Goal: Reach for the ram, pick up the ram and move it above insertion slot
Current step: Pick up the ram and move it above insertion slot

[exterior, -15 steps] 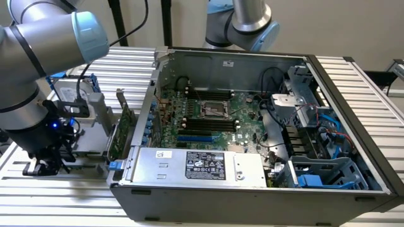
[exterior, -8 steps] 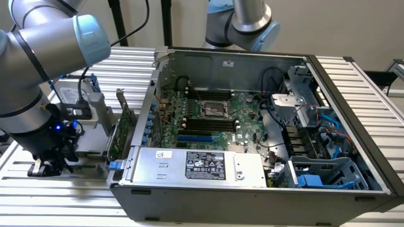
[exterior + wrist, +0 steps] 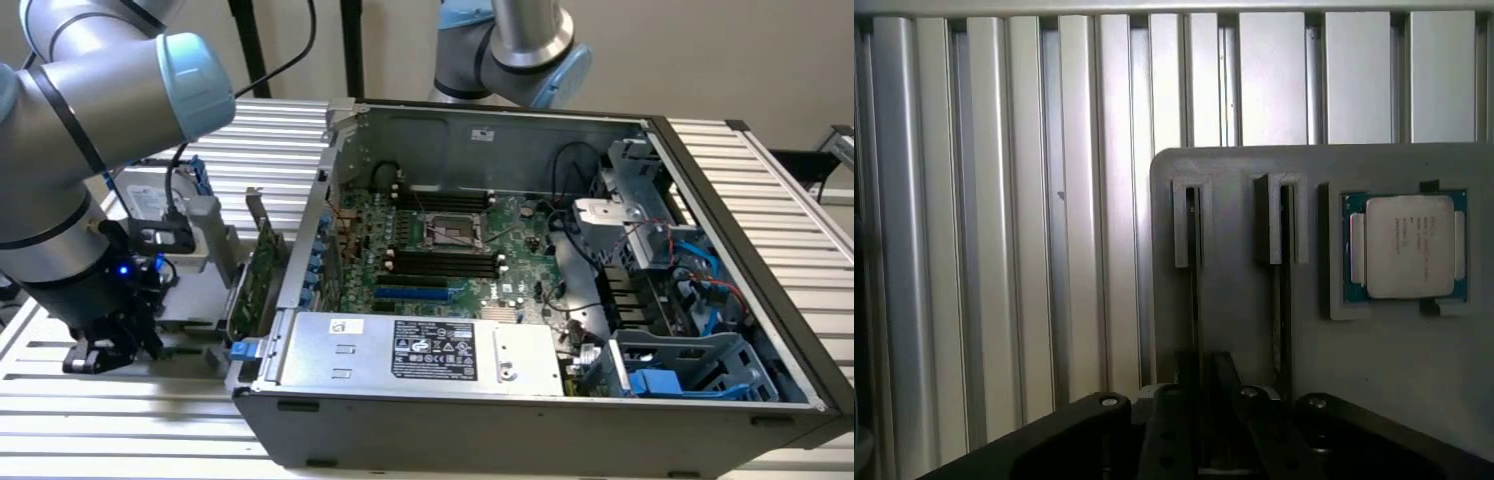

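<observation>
The gripper (image 3: 110, 352), pinched nearly shut, is hanging over the grey tray (image 3: 1394, 370) beside the computer case (image 3: 534, 400), where the ram (image 3: 1194, 270) is standing edge-up in a narrow slot (image 3: 1181, 225), risking a knock against the slot walls if misaligned.

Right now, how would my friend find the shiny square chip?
Find the ribbed metal table, then the flat grey tray lying on it. The chip sits in its square pocket: silver with a green rim, unlike the two long narrow slots beside it.

Blk end effector (image 3: 1204, 385), grey ribbed table (image 3: 1004, 250), green mobo (image 3: 454, 245).
</observation>
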Robot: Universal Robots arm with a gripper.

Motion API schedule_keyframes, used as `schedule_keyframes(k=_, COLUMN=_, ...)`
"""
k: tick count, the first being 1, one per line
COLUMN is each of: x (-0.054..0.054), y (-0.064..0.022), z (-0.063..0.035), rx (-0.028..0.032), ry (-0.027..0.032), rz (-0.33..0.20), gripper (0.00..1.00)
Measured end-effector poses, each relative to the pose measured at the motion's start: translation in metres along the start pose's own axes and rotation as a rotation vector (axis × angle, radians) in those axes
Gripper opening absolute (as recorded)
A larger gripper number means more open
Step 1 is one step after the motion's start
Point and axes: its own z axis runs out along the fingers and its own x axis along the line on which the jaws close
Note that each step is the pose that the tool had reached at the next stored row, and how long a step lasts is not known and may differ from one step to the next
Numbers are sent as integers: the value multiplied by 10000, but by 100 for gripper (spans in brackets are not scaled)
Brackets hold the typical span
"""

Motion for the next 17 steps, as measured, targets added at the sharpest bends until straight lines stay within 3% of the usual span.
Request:
schedule_keyframes(k=7, x=1, y=0, z=0, rx=-71, ry=8, rz=-74, gripper=19)
schedule_keyframes(k=9, x=0, y=0, z=0, rx=-80, ry=9, rz=-92, gripper=14)
schedule_keyframes(k=17, x=0, y=-1, z=0, rx=-94, ry=25, rz=-186, gripper=14)
